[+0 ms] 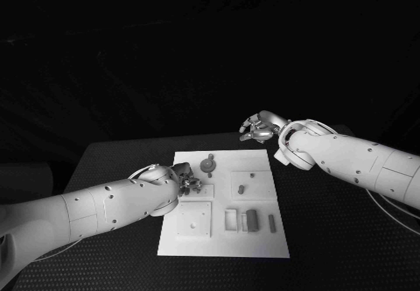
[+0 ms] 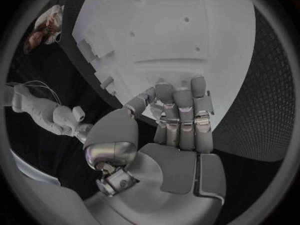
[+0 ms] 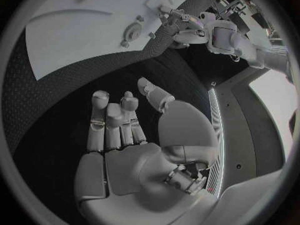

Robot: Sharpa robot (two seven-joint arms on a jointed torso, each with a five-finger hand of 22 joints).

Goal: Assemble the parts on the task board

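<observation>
Left hand (image 1: 186, 182) over task board (image 1: 263, 242) left side, fingers curled — can't tell if grasping part. Right hand (image 1: 260, 128) released, hovering past far edge. Round part (image 1: 207, 163) seated near far edge. Next, probably — careful placement.

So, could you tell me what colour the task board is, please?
White, clearest in the head view: task board.

A black table (image 1: 332, 242) with a finely dotted, textured surface is lying under everything, stretching off into the dark background behind it.
</observation>
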